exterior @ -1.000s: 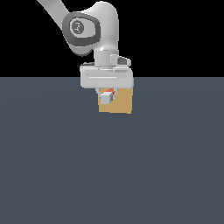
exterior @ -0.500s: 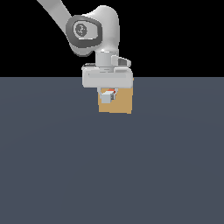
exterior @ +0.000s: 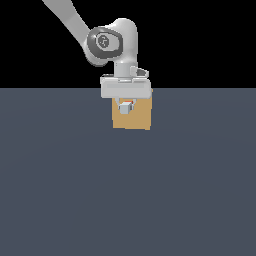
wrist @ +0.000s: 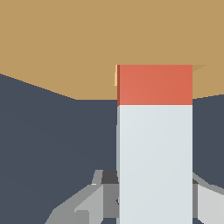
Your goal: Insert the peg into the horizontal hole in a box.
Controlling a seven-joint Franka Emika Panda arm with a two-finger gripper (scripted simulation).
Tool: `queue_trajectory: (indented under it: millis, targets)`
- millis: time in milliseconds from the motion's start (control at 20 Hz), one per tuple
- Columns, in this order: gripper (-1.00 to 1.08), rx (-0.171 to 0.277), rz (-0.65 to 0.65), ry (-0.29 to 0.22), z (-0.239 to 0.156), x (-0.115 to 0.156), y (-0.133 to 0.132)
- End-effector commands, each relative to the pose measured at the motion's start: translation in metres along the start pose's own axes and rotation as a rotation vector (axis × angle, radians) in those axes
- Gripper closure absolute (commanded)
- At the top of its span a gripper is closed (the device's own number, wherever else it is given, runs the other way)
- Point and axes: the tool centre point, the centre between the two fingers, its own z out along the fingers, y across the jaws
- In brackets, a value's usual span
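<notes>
- The grey robot gripper [exterior: 125, 106] is holding the slim square peg [wrist: 155, 144], which is orange-red at one end and pale grey-white at the other, tight between its two fingers [wrist: 85, 205].
- The fingers are pinching the pale part of the peg, and the orange-red end is pointing out in front.
- In the wrist view, the orange-red end is going into the plain tan square box [exterior: 133, 117], so the pushing-in step looks to be under way.
- Only a short bit of orange-red is showing, so part of the tip may be inside already.
- The small dark hole itself is hiding behind the peg, so I cannot tell how deep the peg is sitting.
- In the exterior view, the gripper is hanging right in front of the box face, near its top.
- Next, the arm probably needs to be pushing the peg straight in, keeping it level so it is not jamming on the edge of the hole.
- The dark grey floor [exterior: 128, 200] is lying all around the box.
- Nothing seems to be standing in the way.
</notes>
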Motion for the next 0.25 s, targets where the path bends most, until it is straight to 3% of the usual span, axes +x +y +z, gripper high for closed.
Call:
queue_trajectory:
  millis: [0,200]
  targets:
    - [1.08,-0.002,0.002,0.001,-0.0013,0.0090,0.0014]
    - [1.08,-0.002,0.002,0.001,-0.0013,0.0138,0.0017]
